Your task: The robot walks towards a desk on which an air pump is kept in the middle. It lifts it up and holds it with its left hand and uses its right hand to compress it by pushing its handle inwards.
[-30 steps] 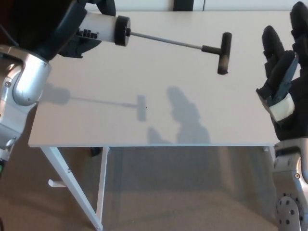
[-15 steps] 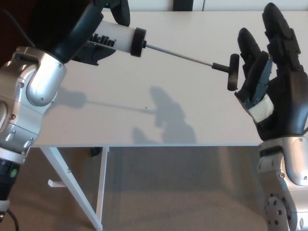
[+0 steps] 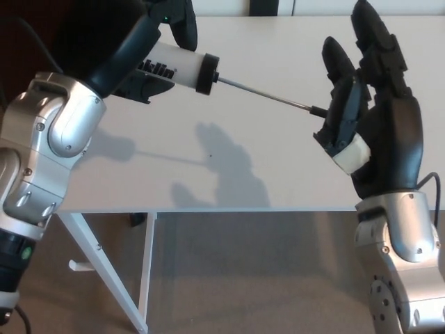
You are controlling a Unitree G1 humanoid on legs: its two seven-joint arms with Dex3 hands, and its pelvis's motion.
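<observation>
One head view looks steeply down, close over the desk (image 3: 229, 174); far edge at 12 o'clock, floor at 6. Its height seems roughly chest-level.

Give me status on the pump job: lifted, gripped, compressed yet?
Lifted: the air pump is off the white desk, casting a shadow on it, held at the barrel by the left hand. In hand: the right hand sits at the rod's far end, covering the handle; its grip there is unclear. Left: the compression; the rod is out long, so no push shows yet.
</observation>
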